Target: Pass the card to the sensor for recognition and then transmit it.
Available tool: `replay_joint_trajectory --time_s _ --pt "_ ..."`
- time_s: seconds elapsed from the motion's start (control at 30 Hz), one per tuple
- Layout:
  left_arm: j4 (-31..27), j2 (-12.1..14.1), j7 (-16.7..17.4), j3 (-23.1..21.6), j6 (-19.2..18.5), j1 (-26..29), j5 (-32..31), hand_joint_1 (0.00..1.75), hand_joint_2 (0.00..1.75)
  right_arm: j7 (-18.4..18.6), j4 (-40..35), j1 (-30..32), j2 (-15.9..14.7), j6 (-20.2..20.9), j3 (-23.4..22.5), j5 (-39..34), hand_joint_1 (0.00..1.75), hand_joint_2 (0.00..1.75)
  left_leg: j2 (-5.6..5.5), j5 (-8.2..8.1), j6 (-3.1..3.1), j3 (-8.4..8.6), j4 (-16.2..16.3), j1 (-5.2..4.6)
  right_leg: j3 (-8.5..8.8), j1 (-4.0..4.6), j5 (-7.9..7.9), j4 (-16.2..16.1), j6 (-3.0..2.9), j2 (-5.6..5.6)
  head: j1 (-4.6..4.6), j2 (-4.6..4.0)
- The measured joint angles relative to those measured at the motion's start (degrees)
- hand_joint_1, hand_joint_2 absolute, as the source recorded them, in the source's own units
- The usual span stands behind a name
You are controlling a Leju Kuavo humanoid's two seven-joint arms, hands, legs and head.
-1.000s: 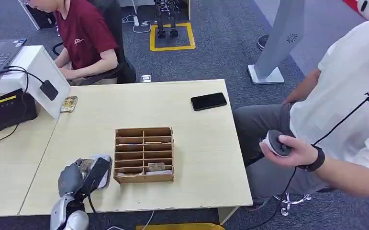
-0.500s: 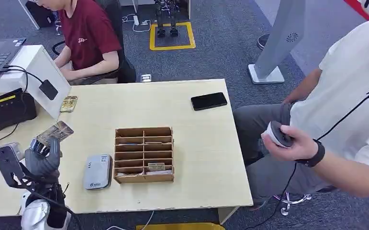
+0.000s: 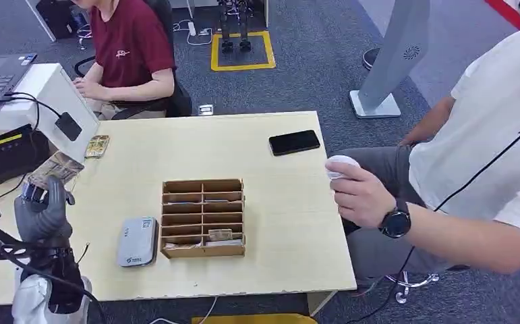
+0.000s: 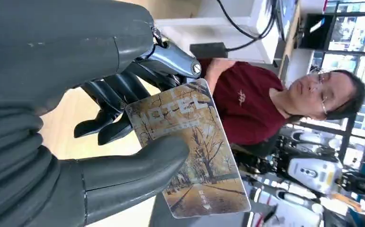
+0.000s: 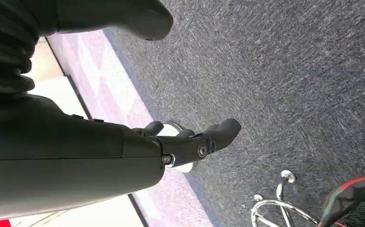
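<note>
Head view sets the left hand (image 3: 41,214) raised above the table's (image 3: 291,223) left end, holding the card (image 3: 53,169) up near the black sensor box (image 3: 11,156), with a gap between them. The left wrist view adds what that angle hides: the thumb presses the printed face of the card (image 4: 190,151) while the dark fingers (image 4: 109,111) back it from behind, so the grip is a firm pinch, and most of the card juts free past the fingertips. The right wrist view shows the right hand (image 5: 190,142) hanging over grey carpet, its fingers loosely apart with nothing in them. Back on the table, a grey reader (image 3: 137,241) lies just beside the wooden card rack (image 3: 203,217), which sits near the middle; a second card (image 3: 97,146) lies by the white stand (image 3: 54,101), and a phone (image 3: 294,142) rests near the far right edge. A seated person's hand (image 3: 355,192) hovers just off the right edge. Bare tabletop lies between rack and sensor box.
</note>
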Motion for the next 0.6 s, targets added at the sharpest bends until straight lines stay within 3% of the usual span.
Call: replay_joint_trajectory --time_s 0.1,0.13,0.2,0.3,0.33,0.43,0.5,0.6 --pt "-0.35 0.40 -0.75 0.00 0.70 -0.98 0.00 1.75 1.75 0.02 0.00 -0.02 0.00 -0.09 0.00 0.02 0.00 1.75 0.00 0.00 0.00 0.00 0.00 0.00 0.00 0.00 0.00 0.00 0.00 0.00 0.00 0.00" --pt "-0.37 0.81 -1.97 -0.20 3.42 -1.34 -3.24 1.75 1.75 0.02 0.00 -0.04 0.00 -0.02 0.00 0.04 0.00 1.75 0.00 0.00 0.00 0.00 0.00 0.00 -0.02 0.00 0.00 0.00 -0.01 0.01 0.02 0.00" --pt "0.04 2.23 -4.79 -1.58 11.60 -2.40 -16.75 1.75 1.75 -0.09 0.00 -0.18 0.00 0.59 0.00 0.09 0.00 1.75 0.02 0.00 0.00 -0.01 0.00 0.00 -0.06 0.00 0.03 0.00 -0.03 0.06 -0.04 0.00" --pt "2.76 4.24 -5.79 -3.78 21.87 -4.22 -51.62 1.75 1.75 -0.72 0.00 -0.50 0.00 1.31 0.37 0.09 0.00 1.75 -0.02 0.00 0.00 -0.01 0.00 0.00 -0.01 0.00 0.02 0.00 -0.03 0.01 -0.02 0.00" --pt "3.88 4.90 -5.79 -4.24 23.88 -4.51 -62.29 1.75 1.75 -0.92 0.00 -0.67 0.00 1.48 0.59 0.09 0.00 1.75 -0.01 0.00 0.00 0.00 0.00 -0.01 0.00 0.00 0.02 0.00 -0.03 0.02 -0.04 0.00" --pt "8.11 6.61 -7.22 -3.98 25.09 -6.44 -82.42 1.75 1.75 -1.33 0.00 -1.13 -0.07 2.38 1.53 0.09 0.00 1.75 0.02 0.02 -0.02 -0.03 0.00 0.00 -0.02 0.00 0.04 0.01 -0.03 0.05 -0.02 0.00" --pt "10.17 7.57 -8.04 -3.37 25.18 -7.71 -89.71 1.75 1.75 -1.46 0.00 -1.34 -0.20 2.67 1.84 0.09 0.00 1.75 0.03 0.02 -0.03 -0.01 0.00 0.00 -0.03 0.00 0.07 0.01 -0.02 0.05 -0.07 0.00" --pt "12.61 8.33 -7.47 -3.02 25.20 -9.12 -93.20 1.75 1.75 -1.49 0.00 -1.44 -0.26 2.67 1.92 0.04 0.00 1.75 0.01 0.07 -0.03 -0.02 0.00 0.00 -0.04 0.00 0.10 0.01 0.00 0.04 -0.07 0.00"
